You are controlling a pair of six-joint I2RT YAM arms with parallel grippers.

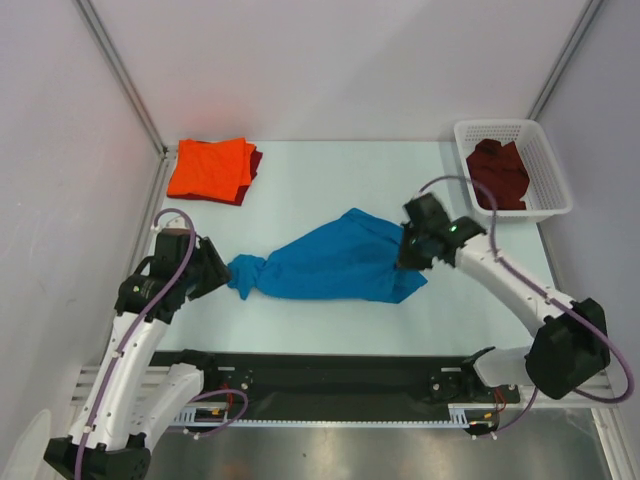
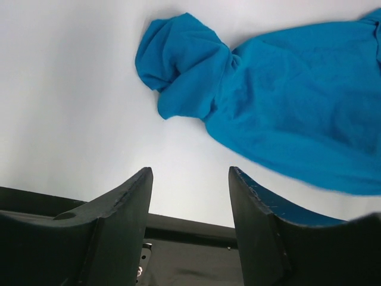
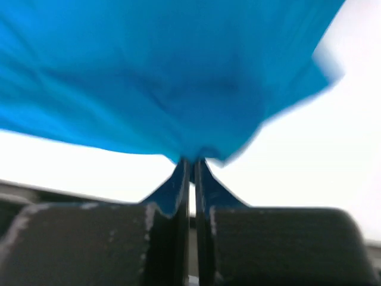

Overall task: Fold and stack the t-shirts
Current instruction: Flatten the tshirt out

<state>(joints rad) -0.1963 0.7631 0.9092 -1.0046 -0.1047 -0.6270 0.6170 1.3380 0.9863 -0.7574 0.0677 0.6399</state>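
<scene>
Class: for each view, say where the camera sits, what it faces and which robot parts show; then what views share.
Top external: above, behind the bases, facing down on the table; both arms show.
Left wrist: on that arm, facing the blue t-shirt past the open left gripper.
Right wrist: behind the right gripper, shut on the shirt's edge.
Shared: the blue t-shirt, in all three.

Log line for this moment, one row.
left gripper: open, empty | right gripper: shut on blue t-shirt | orange t-shirt: folded, far left | maroon t-shirt: in basket

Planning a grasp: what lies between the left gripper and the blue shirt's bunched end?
Only bare table, left gripper to blue shirt; left wrist view shows it.
</scene>
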